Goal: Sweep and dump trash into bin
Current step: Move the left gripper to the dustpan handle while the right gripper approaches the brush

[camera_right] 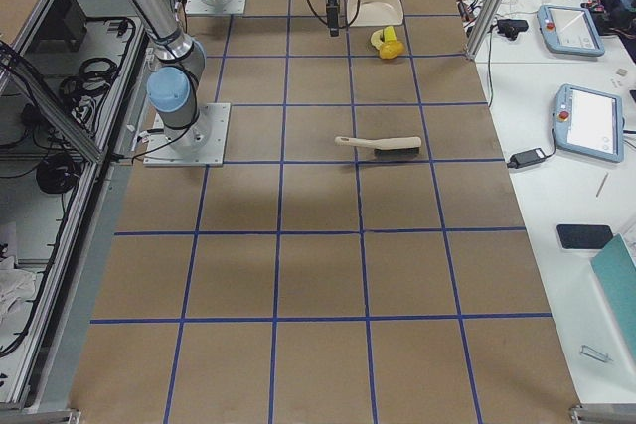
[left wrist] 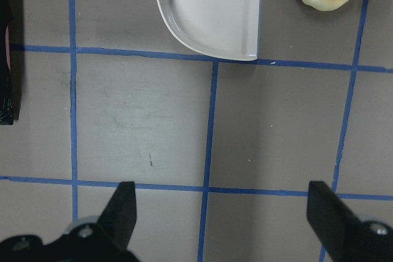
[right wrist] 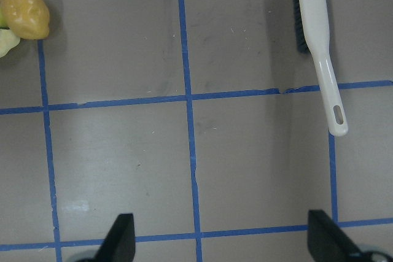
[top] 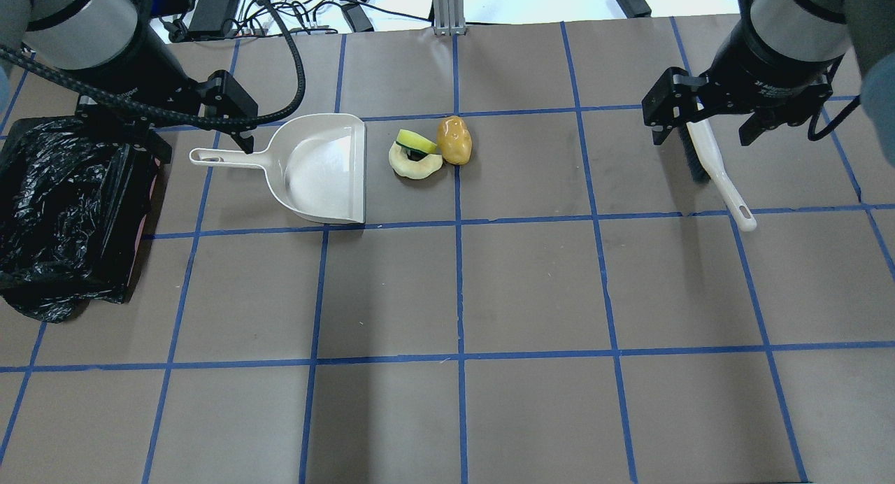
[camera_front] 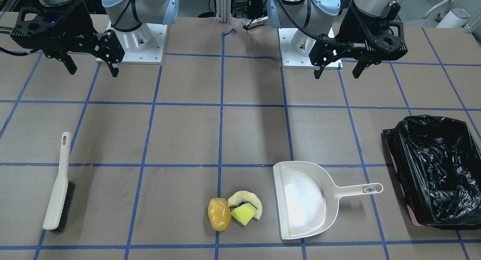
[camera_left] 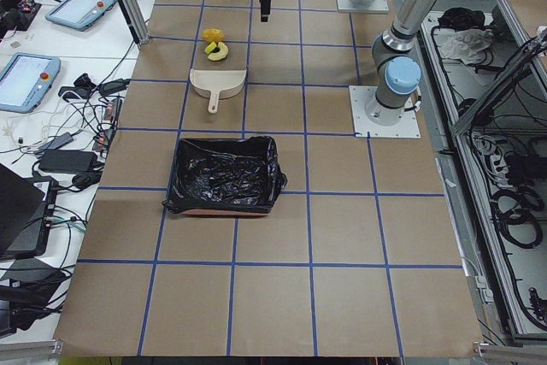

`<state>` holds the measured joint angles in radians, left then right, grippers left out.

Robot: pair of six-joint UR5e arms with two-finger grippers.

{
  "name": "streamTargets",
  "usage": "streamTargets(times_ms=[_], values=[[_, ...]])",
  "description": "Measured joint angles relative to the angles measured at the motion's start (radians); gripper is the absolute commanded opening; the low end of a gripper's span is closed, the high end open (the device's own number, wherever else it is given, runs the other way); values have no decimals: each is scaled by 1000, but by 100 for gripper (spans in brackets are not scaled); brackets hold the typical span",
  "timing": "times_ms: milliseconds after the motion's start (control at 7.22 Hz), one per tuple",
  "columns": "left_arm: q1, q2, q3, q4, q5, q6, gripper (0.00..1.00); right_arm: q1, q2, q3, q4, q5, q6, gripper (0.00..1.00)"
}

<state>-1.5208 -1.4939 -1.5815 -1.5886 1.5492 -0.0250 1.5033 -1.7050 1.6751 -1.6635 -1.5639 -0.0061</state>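
Observation:
The trash lies in one cluster on the table: an orange-yellow potato (camera_front: 219, 214) (top: 454, 140), a pale cream curved slice (camera_front: 251, 199) and a yellow-green wedge (camera_front: 243, 213) resting on the slice. The bin (camera_front: 436, 170) (top: 66, 204), lined with a black bag, stands at the table's end on my left. My left gripper (camera_front: 337, 74) (left wrist: 224, 213) is open and empty, high above the table near the dustpan's handle. My right gripper (camera_front: 93, 71) (right wrist: 224, 237) is open and empty, high above the table near the brush.
A beige dustpan (camera_front: 304, 200) (top: 318, 168) lies flat between the trash and the bin, its mouth toward the trash and its handle toward the bin. A beige hand brush (camera_front: 58, 185) (top: 713, 166) with dark bristles lies on the table on my right side.

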Motion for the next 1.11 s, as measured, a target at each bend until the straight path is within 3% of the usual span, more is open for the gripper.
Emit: streamTargets(times_ms=[416, 693, 1108], values=[[2, 0, -1, -3, 1, 5, 100, 0, 1, 0, 9, 3, -1, 100], [2, 0, -1, 0, -1, 18, 100, -3, 4, -1, 93, -4, -3, 100], [7, -7, 0, 2, 14, 98, 100, -17, 4, 0, 121, -17, -30, 100]])
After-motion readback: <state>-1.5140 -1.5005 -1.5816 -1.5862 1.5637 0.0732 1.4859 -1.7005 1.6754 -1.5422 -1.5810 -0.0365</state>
